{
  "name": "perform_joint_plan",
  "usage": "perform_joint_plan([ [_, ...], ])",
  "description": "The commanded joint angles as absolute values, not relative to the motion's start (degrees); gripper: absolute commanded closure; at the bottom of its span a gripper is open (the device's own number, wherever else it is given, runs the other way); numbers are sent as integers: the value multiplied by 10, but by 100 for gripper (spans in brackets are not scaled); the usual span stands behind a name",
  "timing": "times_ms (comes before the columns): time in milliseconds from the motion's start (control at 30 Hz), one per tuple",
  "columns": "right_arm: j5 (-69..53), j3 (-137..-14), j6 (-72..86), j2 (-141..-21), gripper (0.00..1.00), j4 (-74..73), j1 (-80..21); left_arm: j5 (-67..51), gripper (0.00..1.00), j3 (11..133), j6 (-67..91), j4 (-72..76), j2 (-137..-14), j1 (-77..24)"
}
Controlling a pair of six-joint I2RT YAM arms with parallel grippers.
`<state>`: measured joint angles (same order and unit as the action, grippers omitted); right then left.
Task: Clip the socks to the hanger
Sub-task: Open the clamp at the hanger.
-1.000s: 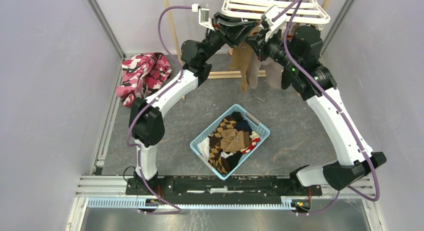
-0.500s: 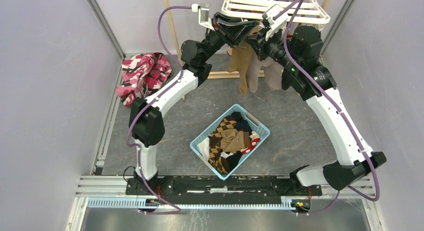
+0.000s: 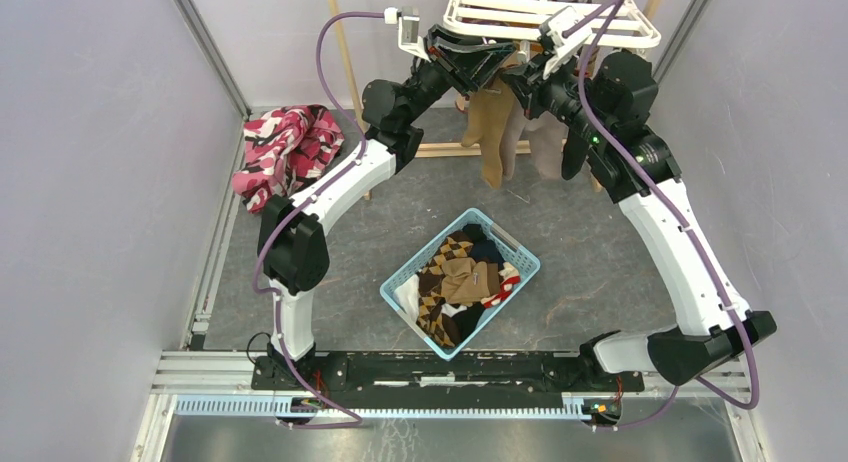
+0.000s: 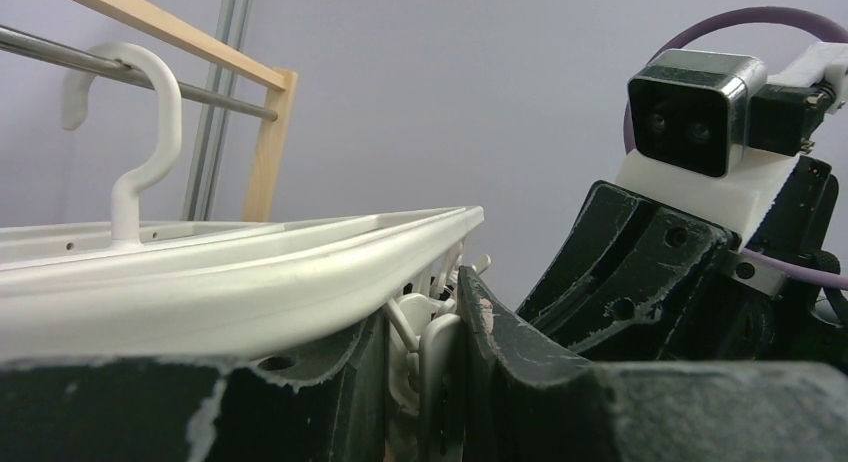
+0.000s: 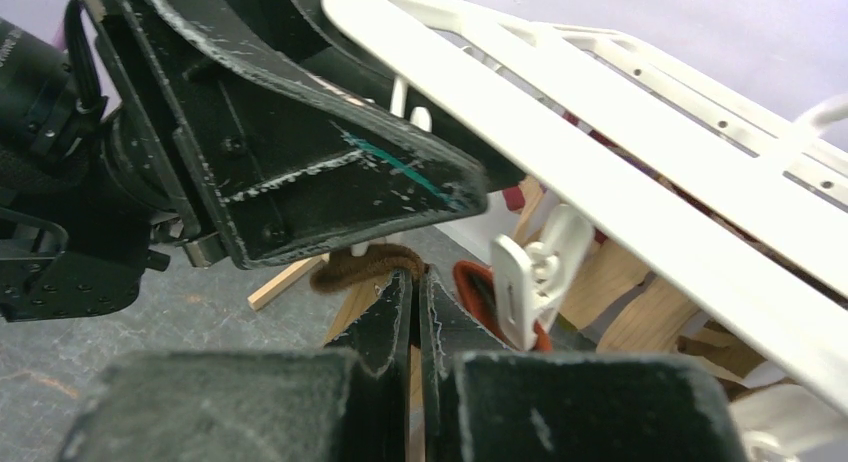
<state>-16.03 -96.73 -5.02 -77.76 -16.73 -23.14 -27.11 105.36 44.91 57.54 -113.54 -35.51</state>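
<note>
Brings the tan sock (image 3: 490, 132) up under the front edge of the hanger (image 3: 600, 27).

Pinches its cuff in the tightly closed right fingers (image 5: 400, 302), carried higher and closer under the hanger's rim than a moment ago. Squeezes a white clip (image 4: 435, 367) at that same rim between the left fingers (image 4: 472, 327), closed partway around it. Puts the cuff between the clip's jaws; probably needs only the clip let go to close on it. Leaves the other socks (image 3: 460, 282) in the blue basket (image 3: 400, 272), well below the hanger.
</note>
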Motion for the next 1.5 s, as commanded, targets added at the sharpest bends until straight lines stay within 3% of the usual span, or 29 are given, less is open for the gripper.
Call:
perform_joint_plan([
  [0, -160, -956, -35, -754, 100, -121, -219, -277, 75, 1055, 442, 585, -1104, -359],
  [433, -171, -934, -47, -752, 100, -120, -211, -273, 25, 1031, 457, 599, -1088, -356],
  [1000, -188, -933, -48, -754, 100, -119, -205, -302, 16, 999, 540, 644, -1076, -311],
  [1467, -191, -935, -47, -754, 100, -119, -204, -312, 24, 1013, 541, 631, -1082, -305],
])
